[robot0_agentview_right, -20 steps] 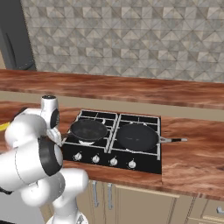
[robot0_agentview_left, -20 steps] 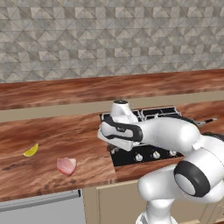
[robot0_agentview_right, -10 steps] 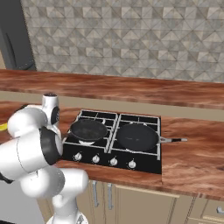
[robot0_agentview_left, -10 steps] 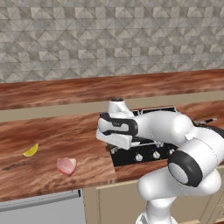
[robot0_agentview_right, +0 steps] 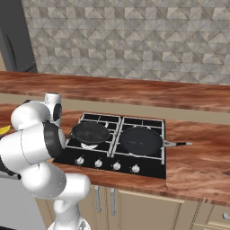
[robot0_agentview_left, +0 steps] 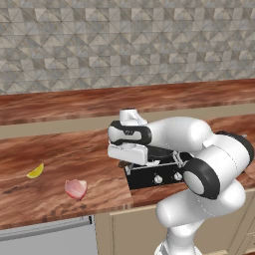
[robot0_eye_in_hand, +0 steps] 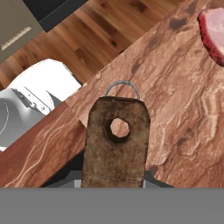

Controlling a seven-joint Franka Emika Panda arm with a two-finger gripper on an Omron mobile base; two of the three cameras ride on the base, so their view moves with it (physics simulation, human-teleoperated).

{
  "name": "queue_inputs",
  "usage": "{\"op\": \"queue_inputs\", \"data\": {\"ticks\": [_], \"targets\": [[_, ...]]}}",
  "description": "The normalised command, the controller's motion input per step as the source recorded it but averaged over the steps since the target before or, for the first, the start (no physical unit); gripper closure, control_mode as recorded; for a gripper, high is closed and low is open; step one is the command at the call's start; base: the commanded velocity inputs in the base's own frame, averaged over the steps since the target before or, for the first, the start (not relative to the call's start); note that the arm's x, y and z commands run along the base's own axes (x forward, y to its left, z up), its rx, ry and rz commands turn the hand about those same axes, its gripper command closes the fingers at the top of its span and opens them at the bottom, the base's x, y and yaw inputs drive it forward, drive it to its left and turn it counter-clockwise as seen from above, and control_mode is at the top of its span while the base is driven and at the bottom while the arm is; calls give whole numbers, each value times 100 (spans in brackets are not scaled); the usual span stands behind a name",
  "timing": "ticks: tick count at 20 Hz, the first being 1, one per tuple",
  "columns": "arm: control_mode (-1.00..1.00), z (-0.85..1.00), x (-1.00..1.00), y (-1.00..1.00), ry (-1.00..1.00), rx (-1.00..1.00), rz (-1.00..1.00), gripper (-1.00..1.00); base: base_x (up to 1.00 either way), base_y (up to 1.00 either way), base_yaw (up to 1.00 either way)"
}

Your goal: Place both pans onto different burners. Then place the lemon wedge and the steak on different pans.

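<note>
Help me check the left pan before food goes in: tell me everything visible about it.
The left pan is round, shallow and black, empty, sitting level on the front-left burner of the cooktop. In the hand view its flat brown wooden-looking handle, with a hole and a wire hanging loop at the end, runs out from between the gripper fingertips, over the counter.

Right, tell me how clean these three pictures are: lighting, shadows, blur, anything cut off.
Left base view: even, flat light, everything sharp. Right base view: equally sharp, pale sheen on the two pans on the cooktop. Hand view: rolled, so the counter runs diagonally; the brown handle looms large and close, and the steak is cropped at the corner.
</note>
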Motion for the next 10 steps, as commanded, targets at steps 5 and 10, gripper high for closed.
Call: {"op": "queue_inputs", "data": {"ticks": [5, 10], "targets": [[-100, -24, 0, 0, 3, 0, 0, 100, 0, 0, 0], [-100, -8, 0, 0, 0, 0, 0, 100, 0, 0, 0]]}}
